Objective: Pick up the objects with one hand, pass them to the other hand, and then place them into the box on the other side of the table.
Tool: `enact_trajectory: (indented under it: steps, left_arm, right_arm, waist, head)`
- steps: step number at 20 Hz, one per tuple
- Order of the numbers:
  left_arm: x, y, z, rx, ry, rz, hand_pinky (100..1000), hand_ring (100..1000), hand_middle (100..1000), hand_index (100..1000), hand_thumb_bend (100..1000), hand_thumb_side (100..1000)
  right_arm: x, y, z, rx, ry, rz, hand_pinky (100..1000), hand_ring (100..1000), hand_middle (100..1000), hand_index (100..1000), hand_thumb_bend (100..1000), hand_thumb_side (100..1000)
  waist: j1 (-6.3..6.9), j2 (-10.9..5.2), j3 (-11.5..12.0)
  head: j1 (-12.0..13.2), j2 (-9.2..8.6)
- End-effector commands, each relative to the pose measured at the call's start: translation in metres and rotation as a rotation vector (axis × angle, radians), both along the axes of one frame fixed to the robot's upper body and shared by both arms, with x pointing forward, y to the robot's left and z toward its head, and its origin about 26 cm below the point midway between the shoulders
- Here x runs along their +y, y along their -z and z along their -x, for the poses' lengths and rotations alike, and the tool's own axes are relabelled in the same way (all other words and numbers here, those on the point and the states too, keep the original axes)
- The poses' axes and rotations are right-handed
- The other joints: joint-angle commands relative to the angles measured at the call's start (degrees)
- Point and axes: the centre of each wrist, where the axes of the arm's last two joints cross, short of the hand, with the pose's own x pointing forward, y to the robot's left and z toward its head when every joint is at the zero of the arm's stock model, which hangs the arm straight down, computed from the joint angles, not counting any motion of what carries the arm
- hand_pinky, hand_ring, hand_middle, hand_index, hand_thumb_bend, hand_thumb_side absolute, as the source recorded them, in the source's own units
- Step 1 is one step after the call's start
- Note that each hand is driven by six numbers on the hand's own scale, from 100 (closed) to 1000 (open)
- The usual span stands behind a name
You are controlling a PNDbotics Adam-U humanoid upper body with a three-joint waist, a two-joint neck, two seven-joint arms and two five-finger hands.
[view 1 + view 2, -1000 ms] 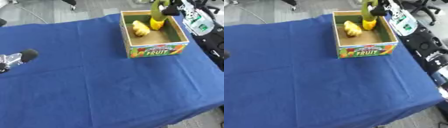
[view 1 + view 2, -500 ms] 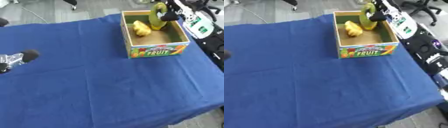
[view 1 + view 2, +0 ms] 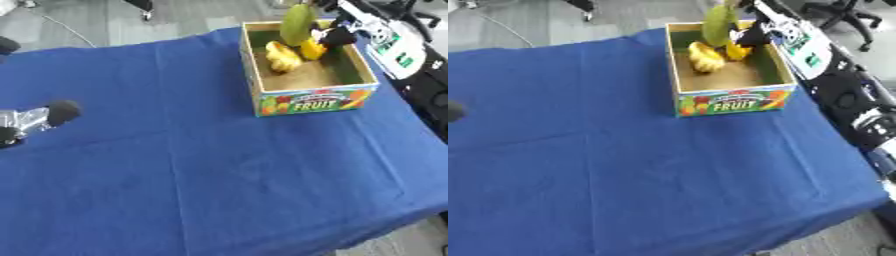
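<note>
One green-yellow fruit (image 3: 297,24) is being released by the right robot hand (image 3: 334,36) into the box (image 3: 308,100); a yellow item (image 3: 280,56) lies below-left.

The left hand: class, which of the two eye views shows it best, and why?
The left eye view: the left hand shows at the picture's left edge, resting over the blue cloth, silver with dark fingertips. The right eye view catches only one dark tip at its left edge.
</note>
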Motion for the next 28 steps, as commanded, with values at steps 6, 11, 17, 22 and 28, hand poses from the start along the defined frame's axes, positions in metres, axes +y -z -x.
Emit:
enact_trajectory:
  steps: [6, 11, 17, 22, 28]
  left_arm:
    - [0.001, -0.009, 0.001, -0.033, -0.002, -0.002, 772, 710, 672, 752, 906, 678]
    - [0.002, -0.008, 0.001, -0.031, -0.003, -0.002, 771, 710, 672, 752, 904, 678]
    - [0.011, -0.006, 0.000, -0.042, -0.041, 0.016, 769, 707, 669, 751, 899, 674]
    - [0.033, -0.001, -0.001, -0.076, -0.147, 0.077, 764, 698, 660, 746, 885, 663]
    - [0.065, 0.003, 0.003, -0.165, -0.308, 0.182, 756, 685, 650, 742, 864, 641]
  right_arm:
    - [-0.009, -0.027, 0.010, -0.033, 0.016, 0.039, 746, 916, 880, 1000, 100, 100]
    - [-0.006, -0.031, 0.011, -0.050, 0.015, 0.020, 724, 907, 869, 1000, 100, 100]
    - [0.016, -0.069, 0.035, -0.278, -0.013, -0.178, 635, 895, 865, 1000, 100, 408]
    - [0.054, -0.093, 0.085, -0.540, -0.206, -0.437, 628, 903, 856, 982, 100, 538]
    - [0.063, -0.050, 0.130, -0.682, -0.193, -0.662, 628, 901, 861, 981, 100, 586]
  waist:
    - [-0.10, -0.85, -0.16]
    - [-0.16, -0.93, -0.30]
    - [-0.27, -1.08, -1.18]
    - [-0.37, -1.14, -2.58]
    - [-0.62, -1.24, -3.72]
  head:
    - [-0.17, -0.33]
    - [-0.02, -0.25]
    - [1.17, 0.08]
    - [3.53, 0.22]
    - [6.32, 0.18]
